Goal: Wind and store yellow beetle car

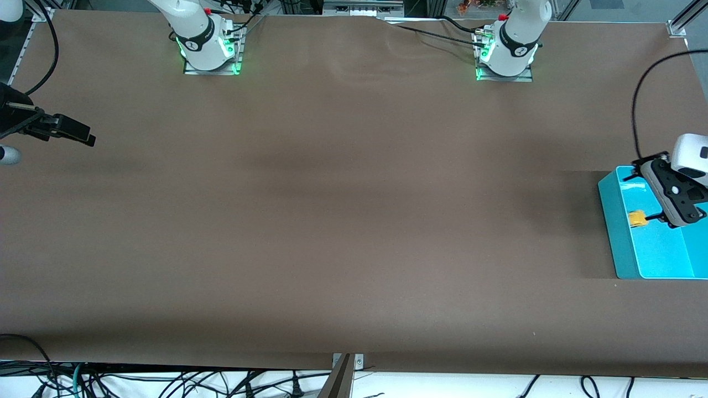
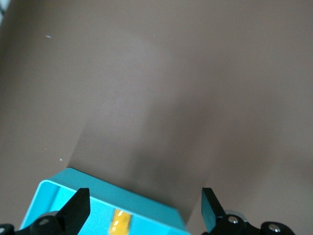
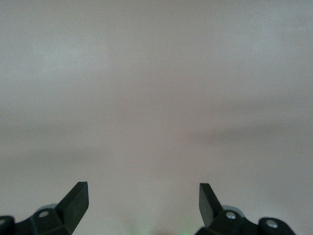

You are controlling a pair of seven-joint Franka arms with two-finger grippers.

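Inside one teal bin point(image 1: 619, 232), one yellow beetle car point(image 1: 637, 219)

The right pincer point(image 3: 143, 203) shows at the bottom of the frame, its two black fingers point(image 3: 76, 198) spread wide apart over the plain, matte brown surface point(image 3: 156, 88) filling the rest.

Even overhead light, fairly dim on brown desk point(image 1: 354, 221); faint darker bands across middle. Hard-edged dark shadow beside teal bin point(image 1: 614, 221), toward right arm's end. Green glow at both arm bases. No glare on desk. Front view sharp, mild bending at edges. Left wrist view soft, broad shadow on desk, tool fingers point(image 2: 78, 208) fairly sharp. Right wrist view washed out, pale, hazy, low contrast.
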